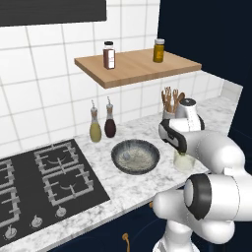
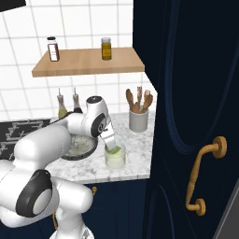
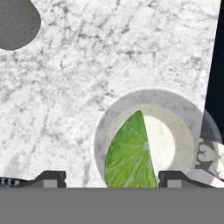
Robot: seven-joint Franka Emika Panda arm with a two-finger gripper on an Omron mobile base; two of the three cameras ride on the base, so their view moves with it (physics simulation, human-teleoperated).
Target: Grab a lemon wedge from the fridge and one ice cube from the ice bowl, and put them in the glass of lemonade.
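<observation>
The glass of lemonade (image 2: 115, 158) stands on the marble counter near its front edge, also seen as the glass (image 1: 183, 162) and from above as its rim (image 3: 99, 131). My gripper (image 2: 110, 144) hangs right over it, open. A green lemon wedge (image 3: 129, 153) sits in the glass between the fingertips (image 3: 52, 178), with a gap on the left side. The ice bowl (image 1: 116, 158), its rim (image 2: 88, 150) half hidden by my arm, lies left of the glass. I cannot make out an ice cube in it. The fridge is out of view.
A white utensil cup (image 2: 138, 120) with wooden spoons stands behind the glass. Two oil bottles (image 1: 102, 125) stand by the wall, and the hob (image 1: 44, 182) is to the left. A wooden shelf (image 1: 138, 66) with two jars hangs overhead. A navy cabinet (image 2: 196, 116) closes the right side.
</observation>
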